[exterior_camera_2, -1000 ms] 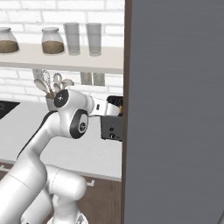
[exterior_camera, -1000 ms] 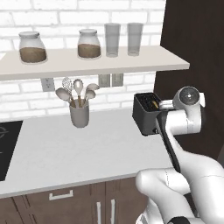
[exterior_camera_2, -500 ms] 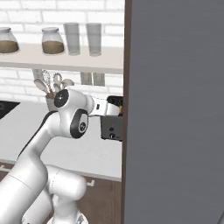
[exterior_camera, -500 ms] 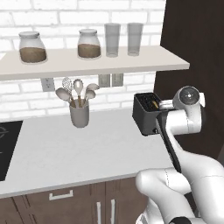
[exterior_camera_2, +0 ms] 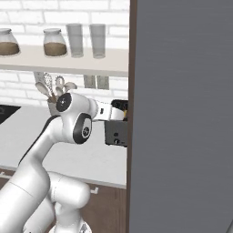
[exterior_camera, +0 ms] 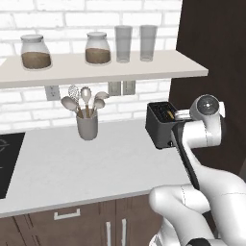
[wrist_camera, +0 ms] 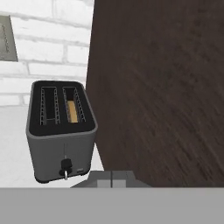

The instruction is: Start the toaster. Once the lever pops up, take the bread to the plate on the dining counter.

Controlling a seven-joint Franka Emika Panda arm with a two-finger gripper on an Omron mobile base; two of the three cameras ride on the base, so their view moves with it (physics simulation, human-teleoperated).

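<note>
1. The toaster (wrist_camera: 61, 131) stands on the white worktop (exterior_camera: 72, 168), at its right end just beside a dark wood panel (wrist_camera: 162, 87).
2. The bread (wrist_camera: 73, 111) sits down in the slot nearer that panel, a tan edge showing; the other slot looks empty.
3. The lever (wrist_camera: 65, 165) is low on the narrow end face that fronts the hand camera.
4. The gripper (wrist_camera: 112, 178) has its jaws pressed together, holding nothing. It sits below and to the right of the lever in the hand view, clear of the toaster.
5. A grey utensil crock (exterior_camera: 87, 126) stands well to the left by the brick wall.
6. A shelf (exterior_camera: 96, 69) above carries jars and glasses.
</note>
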